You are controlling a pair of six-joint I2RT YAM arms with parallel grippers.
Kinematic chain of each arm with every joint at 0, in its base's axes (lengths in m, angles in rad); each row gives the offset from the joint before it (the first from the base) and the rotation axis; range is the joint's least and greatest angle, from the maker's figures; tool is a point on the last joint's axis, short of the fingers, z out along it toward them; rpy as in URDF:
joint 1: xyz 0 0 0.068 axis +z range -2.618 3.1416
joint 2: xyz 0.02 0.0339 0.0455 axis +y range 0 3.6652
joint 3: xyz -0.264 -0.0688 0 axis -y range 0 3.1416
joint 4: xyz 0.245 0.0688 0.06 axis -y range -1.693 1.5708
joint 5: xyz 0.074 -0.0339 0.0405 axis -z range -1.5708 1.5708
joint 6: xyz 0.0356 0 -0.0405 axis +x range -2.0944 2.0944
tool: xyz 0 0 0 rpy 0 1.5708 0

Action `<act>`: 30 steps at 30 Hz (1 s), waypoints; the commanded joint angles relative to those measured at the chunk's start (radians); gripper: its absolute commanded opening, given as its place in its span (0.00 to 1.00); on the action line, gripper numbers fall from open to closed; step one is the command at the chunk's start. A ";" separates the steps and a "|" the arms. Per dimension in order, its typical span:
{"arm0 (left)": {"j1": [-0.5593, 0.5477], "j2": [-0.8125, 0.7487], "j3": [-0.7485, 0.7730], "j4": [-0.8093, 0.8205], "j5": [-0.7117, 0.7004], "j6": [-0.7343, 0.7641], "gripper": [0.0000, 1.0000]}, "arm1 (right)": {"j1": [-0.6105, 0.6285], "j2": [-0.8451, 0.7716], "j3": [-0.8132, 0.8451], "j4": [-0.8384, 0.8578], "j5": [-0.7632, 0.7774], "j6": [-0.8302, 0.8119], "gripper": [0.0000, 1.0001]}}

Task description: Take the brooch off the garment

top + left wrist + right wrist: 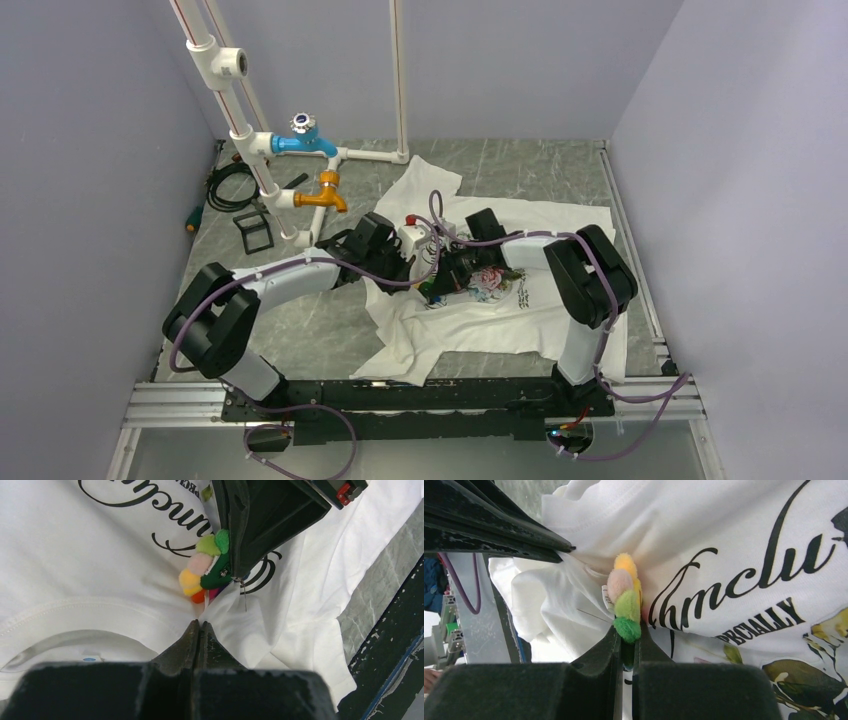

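Note:
The garment (540, 310) is a white T-shirt lying crumpled on the table, with black cursive lettering (150, 500). The brooch (205, 570) is a small fuzzy round pin in green, pink, yellow and orange, sitting by the collar. My left gripper (201, 623) is shut on a fold of the shirt just below the brooch. My right gripper (626, 635) is shut on the green edge of the brooch (624, 600). A thin metal pin (245, 597) shows beside the brooch. In the top view both grippers meet over the print, left (415, 272) and right (442, 283).
A white pipe frame (250, 130) with a blue tap (300, 135) and an orange tap (322, 193) stands at the back left. A black cable coil (228, 185) and a small black frame (255, 232) lie beside it. Metal rails (640, 260) run along the right and front edges.

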 commanded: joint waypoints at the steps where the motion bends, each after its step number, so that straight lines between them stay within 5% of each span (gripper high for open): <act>1: 0.012 -0.057 0.017 0.026 -0.008 0.023 0.00 | 0.004 -0.001 0.009 -0.102 0.047 -0.080 0.00; 12: 0.013 -0.060 -0.049 0.064 -0.016 0.104 0.02 | -0.114 -0.056 0.059 -0.094 -0.053 -0.039 0.00; 21: 0.013 -0.173 -0.050 0.150 0.073 0.141 0.70 | -0.200 -0.143 0.085 -0.019 -0.194 0.056 0.00; 24: 0.013 -0.244 -0.055 0.189 0.104 0.156 0.75 | -0.222 -0.163 0.088 0.044 -0.247 0.139 0.00; 27: 0.013 -0.309 -0.057 0.201 0.116 0.203 0.97 | -0.247 -0.185 0.080 0.170 -0.304 0.278 0.00; 30: 0.013 -0.354 -0.032 0.174 0.122 0.249 1.00 | -0.269 -0.197 0.065 0.335 -0.337 0.499 0.00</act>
